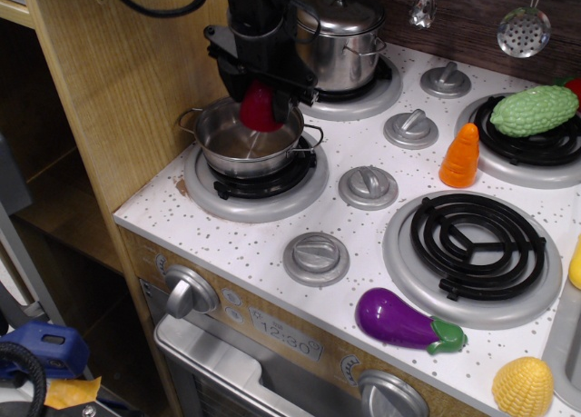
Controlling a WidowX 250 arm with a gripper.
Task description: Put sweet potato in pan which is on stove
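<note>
The pan (238, 146), a small shiny steel pot with loop handles, sits on the front left burner of the white speckled stove (363, 226). My black gripper (260, 97) hangs over the pan's far side, shut on the dark red sweet potato (260, 110). The sweet potato hangs just above the pan's rim, over its inside. The fingertips are partly hidden by the sweet potato.
A taller lidded steel pot (339, 37) stands on the back left burner behind the gripper. An orange carrot-like cone (460, 155), a green bumpy vegetable (533, 110), a purple eggplant (407, 321) and a yellow piece (523, 387) lie to the right. A wooden wall (136, 63) rises at left.
</note>
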